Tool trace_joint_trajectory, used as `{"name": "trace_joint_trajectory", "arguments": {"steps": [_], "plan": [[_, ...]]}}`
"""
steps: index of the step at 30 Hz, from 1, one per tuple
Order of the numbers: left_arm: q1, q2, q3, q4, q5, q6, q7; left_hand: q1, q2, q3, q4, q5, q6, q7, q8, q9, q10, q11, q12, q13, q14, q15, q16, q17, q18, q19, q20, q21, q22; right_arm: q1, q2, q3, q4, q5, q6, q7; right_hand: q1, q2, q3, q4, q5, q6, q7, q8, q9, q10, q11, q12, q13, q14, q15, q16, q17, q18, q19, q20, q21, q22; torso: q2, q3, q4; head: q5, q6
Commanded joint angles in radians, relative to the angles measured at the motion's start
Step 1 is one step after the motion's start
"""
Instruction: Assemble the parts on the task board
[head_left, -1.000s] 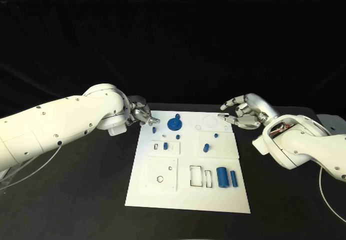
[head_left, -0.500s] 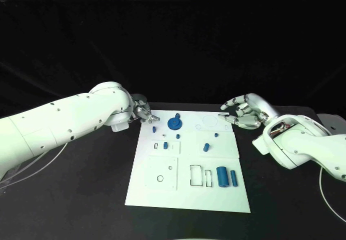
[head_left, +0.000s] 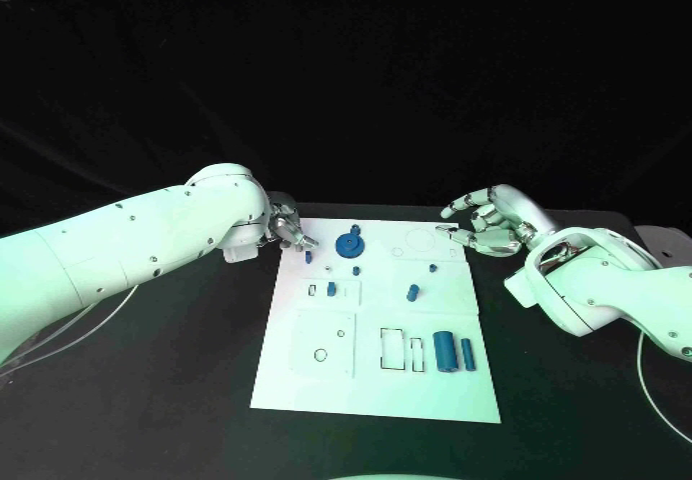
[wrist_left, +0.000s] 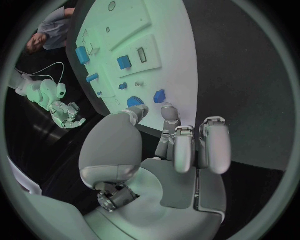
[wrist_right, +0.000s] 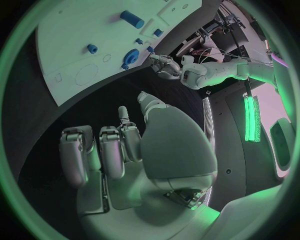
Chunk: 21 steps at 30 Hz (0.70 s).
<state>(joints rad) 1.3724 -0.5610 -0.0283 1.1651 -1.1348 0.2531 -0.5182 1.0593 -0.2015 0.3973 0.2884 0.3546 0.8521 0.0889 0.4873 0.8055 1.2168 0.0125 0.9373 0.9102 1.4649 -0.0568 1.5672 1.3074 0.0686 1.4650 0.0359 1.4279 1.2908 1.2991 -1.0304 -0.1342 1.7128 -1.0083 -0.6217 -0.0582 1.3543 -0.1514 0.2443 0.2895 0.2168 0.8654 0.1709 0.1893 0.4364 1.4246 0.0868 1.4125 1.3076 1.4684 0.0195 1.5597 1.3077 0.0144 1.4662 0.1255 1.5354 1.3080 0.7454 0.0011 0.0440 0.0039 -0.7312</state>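
Observation:
The white task board (head_left: 433, 400) lies in the middle of the table. On its far part stand a blue gear (head_left: 349, 246) and a small blue peg (head_left: 307, 258). More small blue parts (head_left: 413, 294) lie mid-board, and two blue cylinders (head_left: 444, 353) sit near the front right. My left hand (head_left: 286, 232) hovers at the board's far left corner, just beside the peg and the gear (wrist_left: 132, 101), its fingers (wrist_left: 185, 147) bent and holding nothing. My right hand (head_left: 488, 226) hangs over the table off the far right corner, fingers (wrist_right: 109, 150) curled loosely, nothing in it.
Rectangular outlines and small holes (head_left: 320, 355) mark the board's front half. A drawn circle (head_left: 421, 241) sits near the far right corner. Black table (head_left: 144, 400) surrounds the board on all sides. The right wrist view shows my left hand (wrist_right: 164, 65) beyond the board (wrist_right: 69, 70).
My left hand has sunk a little lower. The right hand has hardly moved.

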Motion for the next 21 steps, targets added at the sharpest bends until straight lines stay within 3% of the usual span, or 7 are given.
{"name": "trace_joint_trajectory", "arguments": {"steps": [1,21], "plan": [[0.0,0.006,-0.001,-0.006,-0.002,0.043,0.005,0.005,-0.007,-0.006,0.002,-0.005,0.004,0.004,-0.005,-0.001,-0.003,0.003,0.004,0.001,0.106,0.007,0.004,0.263,-0.012,0.001,0.008,0.003,0.003,-0.001,0.002,0.0,0.0,-0.003,0.003,0.009,-0.009,0.0,0.006,0.0,0.001,0.005,-0.002,0.005,0.002,-0.006,-0.001,-0.004,0.124,0.094,-0.007,-0.003,0.23,-0.002,0.08,-0.009,-0.006,0.232,0.0,-0.0001,0.0002,0.001,-0.001],[-0.001,0.021,-0.008,-0.029,0.015,0.057,0.005,0.032,0.016,-0.006,-0.001,-0.003,0.018,0.002,-0.007,-0.013,0.001,0.001,0.014,0.004,0.106,0.006,0.004,0.263,-0.013,0.003,0.01,0.007,0.009,-0.001,0.005,0.0,0.0,-0.003,0.003,0.009,-0.011,0.001,0.008,-0.002,0.002,0.005,-0.002,0.006,0.002,-0.006,-0.001,-0.004,0.124,0.094,-0.008,-0.003,0.23,-0.003,0.08,-0.009,-0.006,0.232,0.001,0.0002,-0.0011,-0.001,-0.006]]}}
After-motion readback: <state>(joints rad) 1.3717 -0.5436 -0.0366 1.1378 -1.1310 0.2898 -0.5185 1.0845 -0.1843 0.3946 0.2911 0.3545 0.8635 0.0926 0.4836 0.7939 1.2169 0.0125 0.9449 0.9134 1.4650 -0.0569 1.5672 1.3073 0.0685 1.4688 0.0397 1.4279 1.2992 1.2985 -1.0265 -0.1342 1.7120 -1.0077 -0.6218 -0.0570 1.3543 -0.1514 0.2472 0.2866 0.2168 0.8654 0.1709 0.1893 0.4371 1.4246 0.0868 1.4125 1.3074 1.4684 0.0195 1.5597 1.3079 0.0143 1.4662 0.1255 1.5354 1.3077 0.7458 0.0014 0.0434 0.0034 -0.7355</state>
